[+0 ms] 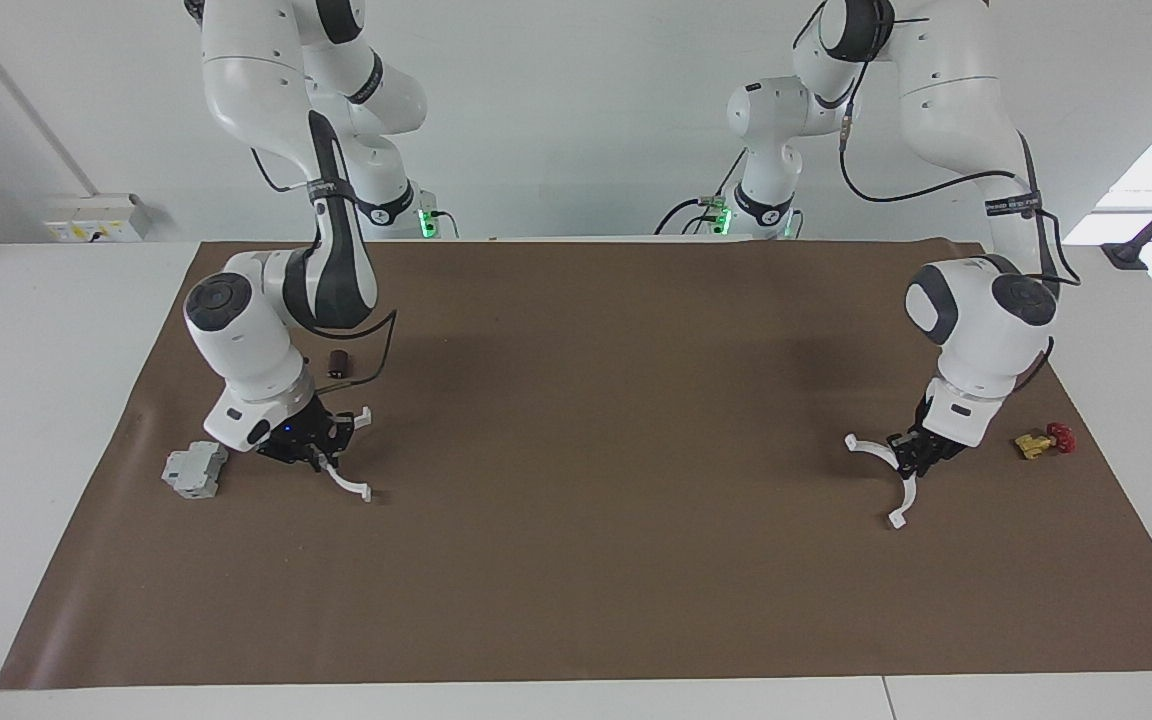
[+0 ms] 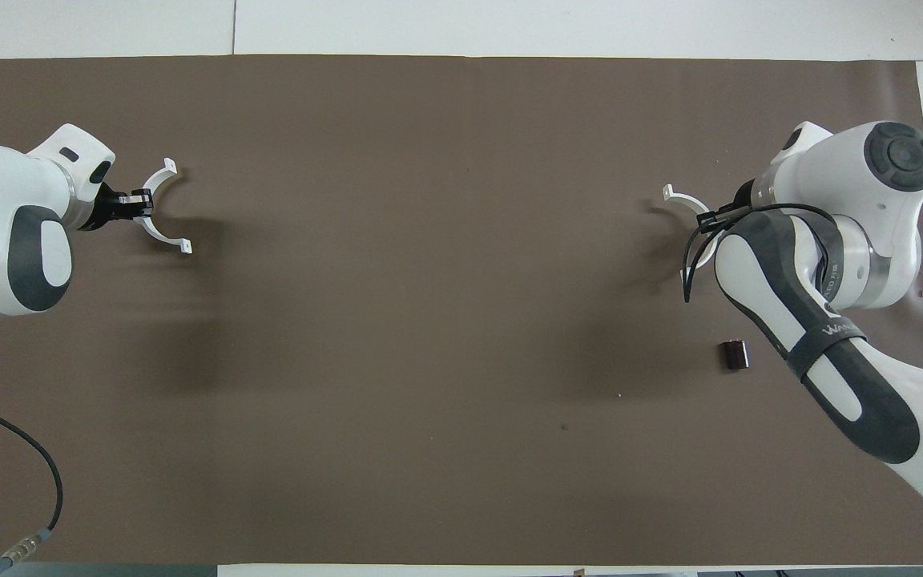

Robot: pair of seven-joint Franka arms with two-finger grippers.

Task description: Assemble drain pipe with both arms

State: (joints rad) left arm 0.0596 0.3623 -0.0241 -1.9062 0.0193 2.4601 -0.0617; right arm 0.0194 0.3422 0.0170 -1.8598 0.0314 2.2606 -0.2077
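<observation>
Each arm holds one white half-ring arc of the drain pipe. My left gripper (image 1: pixel 914 452) is shut on one arc (image 1: pixel 866 446) just above the brown mat (image 1: pixel 596 500), at the left arm's end of the table. In the overhead view this gripper (image 2: pixel 138 203) grips that arc (image 2: pixel 161 234) at the middle of its curve. My right gripper (image 1: pixel 321 445) is shut on the other arc (image 1: pixel 344 480), just above the mat at the right arm's end. In the overhead view that arc (image 2: pixel 682 199) sticks out from under the right arm. The two arcs are far apart.
A grey blocky box (image 1: pixel 194 470) lies beside the right gripper, toward the mat's edge. A small dark cylinder (image 1: pixel 338 362) lies nearer to the robots than that gripper and also shows in the overhead view (image 2: pixel 735 354). A small yellow and red part (image 1: pixel 1044 441) lies beside the left gripper.
</observation>
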